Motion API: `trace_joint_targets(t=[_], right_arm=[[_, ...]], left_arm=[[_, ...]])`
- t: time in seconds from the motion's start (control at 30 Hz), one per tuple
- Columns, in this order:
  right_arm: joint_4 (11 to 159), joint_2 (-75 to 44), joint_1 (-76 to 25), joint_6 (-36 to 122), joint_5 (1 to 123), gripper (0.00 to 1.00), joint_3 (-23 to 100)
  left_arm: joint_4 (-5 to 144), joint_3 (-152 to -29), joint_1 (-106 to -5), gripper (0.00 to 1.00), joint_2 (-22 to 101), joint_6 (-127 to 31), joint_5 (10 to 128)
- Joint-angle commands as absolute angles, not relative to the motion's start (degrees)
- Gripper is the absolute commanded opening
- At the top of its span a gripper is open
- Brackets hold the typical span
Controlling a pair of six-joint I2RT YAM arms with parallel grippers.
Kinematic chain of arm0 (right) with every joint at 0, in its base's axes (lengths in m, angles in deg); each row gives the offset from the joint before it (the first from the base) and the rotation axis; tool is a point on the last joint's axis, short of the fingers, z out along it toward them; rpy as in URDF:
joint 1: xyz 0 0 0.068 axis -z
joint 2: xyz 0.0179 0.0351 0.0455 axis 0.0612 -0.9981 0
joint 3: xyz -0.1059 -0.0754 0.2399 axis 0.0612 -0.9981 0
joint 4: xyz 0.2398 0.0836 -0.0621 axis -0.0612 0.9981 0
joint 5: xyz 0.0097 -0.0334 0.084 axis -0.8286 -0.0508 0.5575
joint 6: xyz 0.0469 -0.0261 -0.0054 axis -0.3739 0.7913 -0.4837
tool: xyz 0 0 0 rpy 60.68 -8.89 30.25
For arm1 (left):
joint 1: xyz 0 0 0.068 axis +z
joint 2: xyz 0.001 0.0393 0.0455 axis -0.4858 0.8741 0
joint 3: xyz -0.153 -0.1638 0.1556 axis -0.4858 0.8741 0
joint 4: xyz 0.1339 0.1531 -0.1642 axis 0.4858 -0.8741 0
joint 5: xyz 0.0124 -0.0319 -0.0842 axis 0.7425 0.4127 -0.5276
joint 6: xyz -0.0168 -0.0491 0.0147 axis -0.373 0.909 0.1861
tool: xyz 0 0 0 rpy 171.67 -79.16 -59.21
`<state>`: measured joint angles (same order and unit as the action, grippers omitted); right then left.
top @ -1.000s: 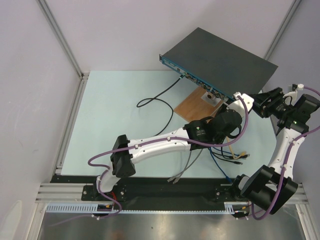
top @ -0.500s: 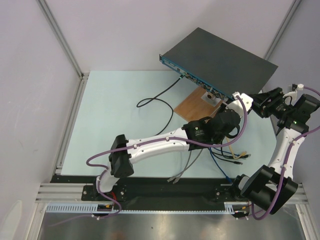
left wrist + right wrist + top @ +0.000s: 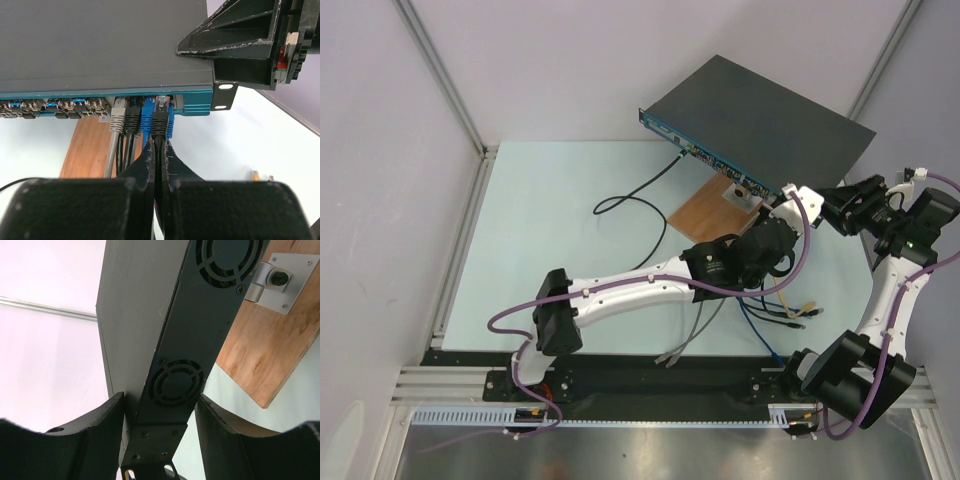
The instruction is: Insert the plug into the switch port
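Note:
The switch (image 3: 760, 125) is a flat black box with a blue front face (image 3: 195, 107), tilted up at the back right. The black plug (image 3: 160, 120) sits in a port near the right end of that face, beside blue, black and grey plugs. My left gripper (image 3: 158, 145) is shut on the thin black cable just behind the plug; from above it (image 3: 782, 205) is at the switch's front. My right gripper (image 3: 160, 399) clamps the switch's end (image 3: 175, 385), one finger on the top face and one on the underside, and shows as black fingers (image 3: 240, 40) in the left wrist view.
A brown wooden board (image 3: 710, 210) with a metal bracket (image 3: 275, 277) lies under the switch. Loose cables with plugs (image 3: 800, 310) trail on the mat near the arm bases. A black cable loop (image 3: 630, 200) runs left from the switch. Enclosure walls stand close behind.
The left arm's elbow and forearm have drifted slightly left and down. Its gripper stays at the switch front. The right arm has not moved.

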<state>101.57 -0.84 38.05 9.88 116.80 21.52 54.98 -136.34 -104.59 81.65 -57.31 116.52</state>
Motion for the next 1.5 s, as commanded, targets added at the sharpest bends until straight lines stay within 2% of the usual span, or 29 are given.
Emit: trace_joint_targets(t=[0.0, 0.9, 1.23, 1.47], right_arm=[[99.7, -0.8, 32.9, 12.6, 122.2, 0.09, 20.6], [100.0, -0.8, 32.9, 13.1, 122.0, 0.08, 20.5], [100.0, -1.0, 32.9, 13.1, 122.0, 0.07, 20.5], [100.3, -1.3, 32.9, 13.4, 122.0, 0.07, 20.7]], left_arm=[[60.2, -136.8, -104.2, 0.0, 79.1, -58.5, 117.0], [51.3, -139.8, -102.5, 0.0, 83.9, -52.8, 112.6], [50.5, -149.1, -100.7, 0.0, 88.2, -52.4, 115.5], [53.3, -148.0, -99.8, 0.0, 86.9, -53.3, 119.1]])
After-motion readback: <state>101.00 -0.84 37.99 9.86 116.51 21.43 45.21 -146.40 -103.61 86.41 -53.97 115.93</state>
